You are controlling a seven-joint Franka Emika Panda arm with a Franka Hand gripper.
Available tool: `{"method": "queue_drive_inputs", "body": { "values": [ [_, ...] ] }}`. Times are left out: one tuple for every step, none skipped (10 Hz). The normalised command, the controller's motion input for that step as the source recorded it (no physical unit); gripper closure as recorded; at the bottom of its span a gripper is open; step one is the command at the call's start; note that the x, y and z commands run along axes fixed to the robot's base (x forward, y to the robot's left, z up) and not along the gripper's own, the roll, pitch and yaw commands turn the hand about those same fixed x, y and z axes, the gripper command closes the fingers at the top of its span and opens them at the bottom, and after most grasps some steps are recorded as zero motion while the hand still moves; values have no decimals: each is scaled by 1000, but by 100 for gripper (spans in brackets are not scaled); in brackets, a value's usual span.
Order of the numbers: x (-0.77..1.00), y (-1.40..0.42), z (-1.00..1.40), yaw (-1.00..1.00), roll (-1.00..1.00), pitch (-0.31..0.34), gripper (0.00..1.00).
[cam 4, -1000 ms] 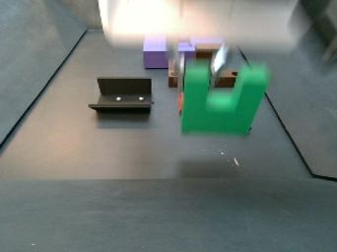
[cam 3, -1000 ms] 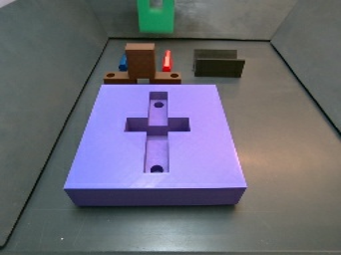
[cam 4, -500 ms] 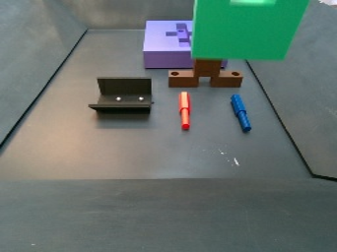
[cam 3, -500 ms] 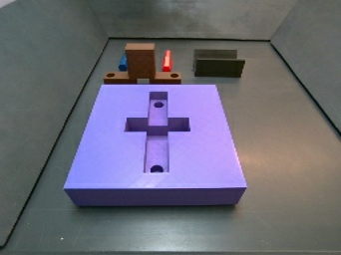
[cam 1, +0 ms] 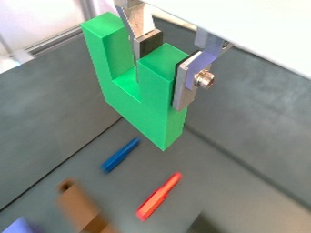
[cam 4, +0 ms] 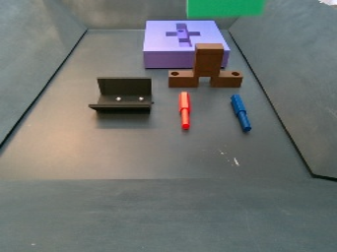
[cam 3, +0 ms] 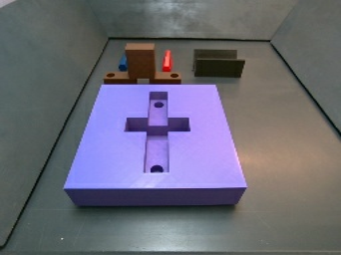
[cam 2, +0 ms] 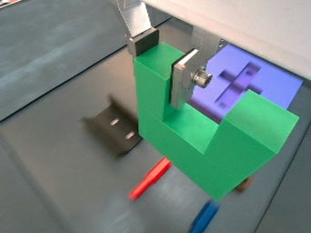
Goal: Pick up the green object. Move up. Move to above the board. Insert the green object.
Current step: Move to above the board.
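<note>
The green object [cam 1: 131, 86] is a bright green U-shaped block. It hangs in my gripper [cam 1: 165, 60] high above the floor. The gripper is shut on one prong, with one dark pad [cam 1: 148, 42] in the notch and the silver finger [cam 1: 188, 82] on the prong's outer face. Both wrist views show this; the green object [cam 2: 195, 132] fills the middle of the frame under the gripper [cam 2: 163, 62]. In a side view only the block's lower edge [cam 4: 224, 6] shows at the top. The purple-blue board [cam 3: 186, 149] lies flat with its cross recess open, and it also shows in other views [cam 4: 165, 44] [cam 2: 261, 91].
A brown block [cam 4: 208, 67] stands beside the board's end. A thin red bar [cam 4: 184, 108] and a blue bar [cam 4: 239, 111] lie on the floor next to it. The dark fixture [cam 4: 122, 95] stands apart to the side, also seen in the other side view [cam 3: 218, 64].
The gripper has lifted the green object up and sideways. It was low over the bars, then near the frame's top, and now only its lower edge shows in one side view.
</note>
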Motion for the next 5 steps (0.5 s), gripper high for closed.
{"method": "queue_drive_inputs", "body": {
  "values": [
    [-22, -1400, 146, 19, 45, 31, 100],
    [-22, -1400, 148, 11, 22, 28, 100],
    [-23, -1400, 150, 6, 10, 15, 100],
    [-24, -1400, 158, 7, -10, 15, 100],
    [-20, -1400, 169, 4, 5, 32, 100]
  ]
}}
